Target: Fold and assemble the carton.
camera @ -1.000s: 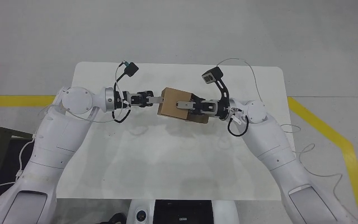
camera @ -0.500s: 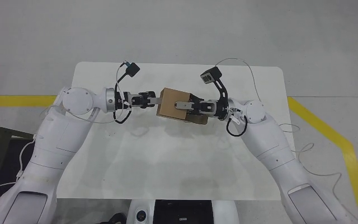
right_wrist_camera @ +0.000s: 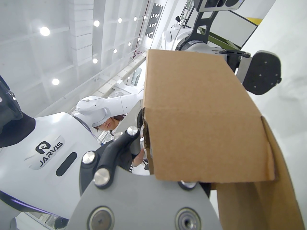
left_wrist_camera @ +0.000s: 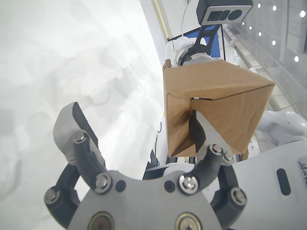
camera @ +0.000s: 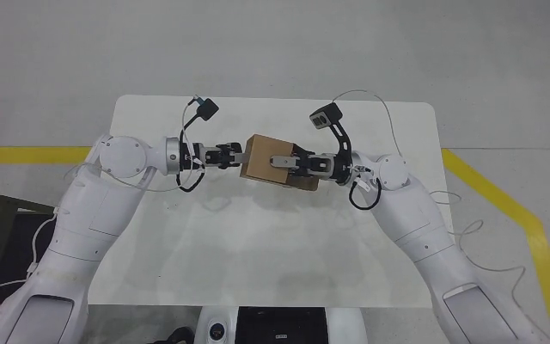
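You have the carton [camera: 266, 153] held up off the desk [camera: 172, 258], over the far half of it and about midway between the two arms, tipped slightly so that one long brown panel faces upward. Your right claw [camera: 277, 161] is pinching the carton: in the top view one finger lies flat along the upper panel, and the right wrist view shows the box wall running straight into the claw, which hides the other finger. On that same end, a loose flap [right_wrist_camera: 275, 192] hangs out from the box edge, unfolded. Your left claw [left_wrist_camera: 134, 110] is spread wide at the opposite end of the carton. One of its fingers [left_wrist_camera: 197, 130] has its dark pad touching the end face, right at the seam where the folded panels meet, while the other finger sits well apart from the cardboard with nothing but the white desk behind it. That end of the carton looks closed, with a narrow slit showing along the fold.
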